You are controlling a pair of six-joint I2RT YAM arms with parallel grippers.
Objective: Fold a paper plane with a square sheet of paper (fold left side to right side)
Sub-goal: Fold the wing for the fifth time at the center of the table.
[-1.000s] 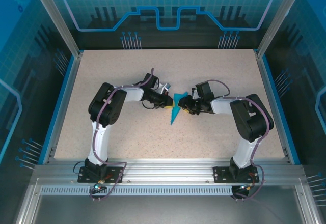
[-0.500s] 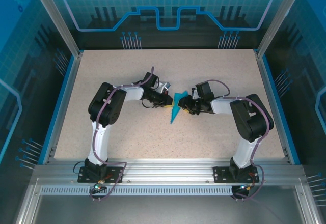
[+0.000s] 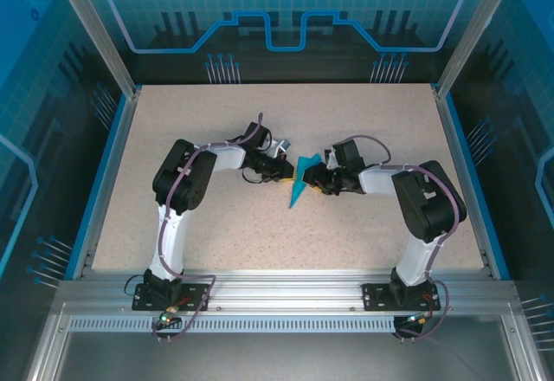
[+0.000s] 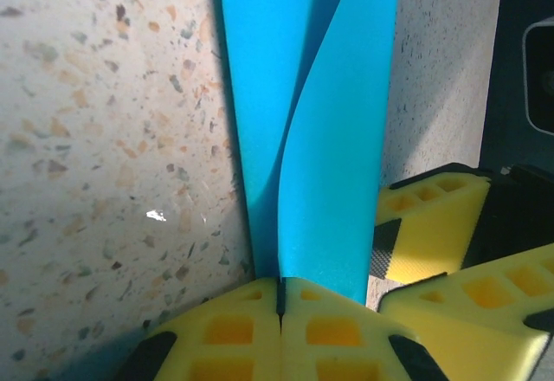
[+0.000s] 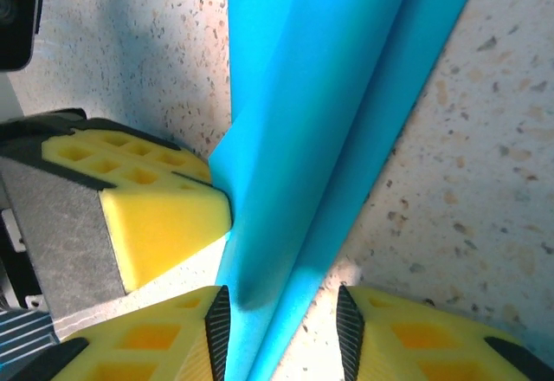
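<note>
The bright-blue sheet of paper (image 3: 299,186) lies mid-table, folded into a slim wedge with its point toward the near edge. My left gripper (image 3: 285,171) meets its wide end from the left. In the left wrist view one layer of the paper (image 4: 333,138) curls up off the table into the closed yellow jaws of that gripper (image 4: 280,290). My right gripper (image 3: 314,178) faces it from the right. In the right wrist view its jaws (image 5: 281,333) stand apart astride the paper (image 5: 320,113), with bare table between the paper and one finger.
The speckled tabletop (image 3: 216,225) is bounded by blue rails and aluminium posts at the sides. The two grippers are almost touching: a left finger (image 5: 147,216) shows in the right wrist view, a right finger (image 4: 433,225) in the left wrist view.
The left gripper has shifted slightly toward the far side with the paper layer, and the wedge looks a little narrower. The right gripper has stayed put.
</note>
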